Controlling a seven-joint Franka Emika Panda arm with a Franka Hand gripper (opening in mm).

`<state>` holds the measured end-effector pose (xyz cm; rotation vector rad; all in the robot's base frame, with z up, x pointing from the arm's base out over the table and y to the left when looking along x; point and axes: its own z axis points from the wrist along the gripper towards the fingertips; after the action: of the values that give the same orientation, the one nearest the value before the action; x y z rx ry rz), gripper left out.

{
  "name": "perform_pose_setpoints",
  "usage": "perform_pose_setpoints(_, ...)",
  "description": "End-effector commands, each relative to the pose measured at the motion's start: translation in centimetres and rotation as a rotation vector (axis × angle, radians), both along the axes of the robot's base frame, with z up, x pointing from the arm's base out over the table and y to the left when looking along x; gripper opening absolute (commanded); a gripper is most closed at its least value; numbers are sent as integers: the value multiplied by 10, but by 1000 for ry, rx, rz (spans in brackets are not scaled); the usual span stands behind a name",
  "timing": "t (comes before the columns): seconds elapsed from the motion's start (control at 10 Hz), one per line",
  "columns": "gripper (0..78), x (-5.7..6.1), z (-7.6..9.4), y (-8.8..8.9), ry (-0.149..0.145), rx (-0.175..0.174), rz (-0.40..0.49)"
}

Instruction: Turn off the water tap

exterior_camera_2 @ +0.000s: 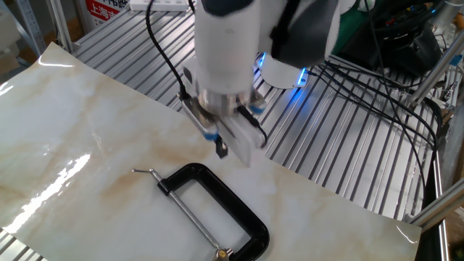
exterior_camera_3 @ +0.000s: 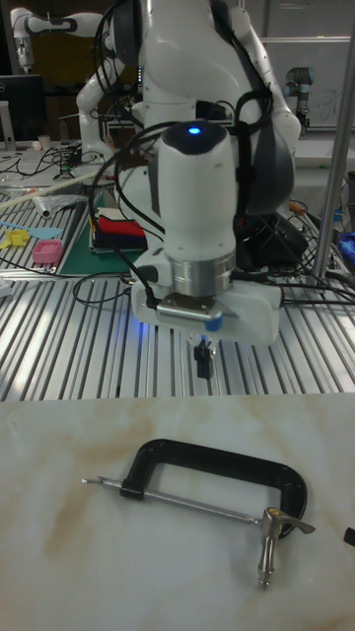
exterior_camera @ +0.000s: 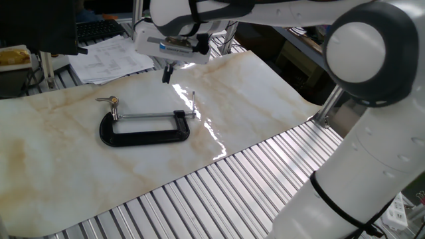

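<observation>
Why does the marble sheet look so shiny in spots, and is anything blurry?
One fixed view: a white streak of glare on the marble sheet, right of the black C-clamp. The other fixed view: glare near the left edge, and the arm above the gripper is motion-blurred. Tall fixed view: sharp, with a blue light glowing on the arm.
</observation>
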<state>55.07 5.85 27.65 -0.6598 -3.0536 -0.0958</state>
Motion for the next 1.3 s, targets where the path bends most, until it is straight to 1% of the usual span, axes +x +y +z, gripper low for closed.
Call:
perform_pose_setpoints(0.1,0,17,-16,27,-2,-19,-18)
perform_pose_setpoints(0.2,0,20,-22,34,-3,-25,-10)
perform_pose_setpoints(0.3,0,21,-26,38,-3,-24,-8)
perform_pose_setpoints(0.5,0,26,-34,50,-6,-27,-21)
perform_pose_setpoints(0.6,0,26,-34,51,-6,-27,-23)
perform_pose_setpoints(0.7,0,32,-40,64,-6,-27,-42)
perform_pose_setpoints(0.8,0,35,-44,69,-7,-30,-48)
perform_pose_setpoints(1.1,0,46,-48,80,-5,-31,-70)
perform_pose_setpoints(1.3,0,53,-46,81,2,-31,-76)
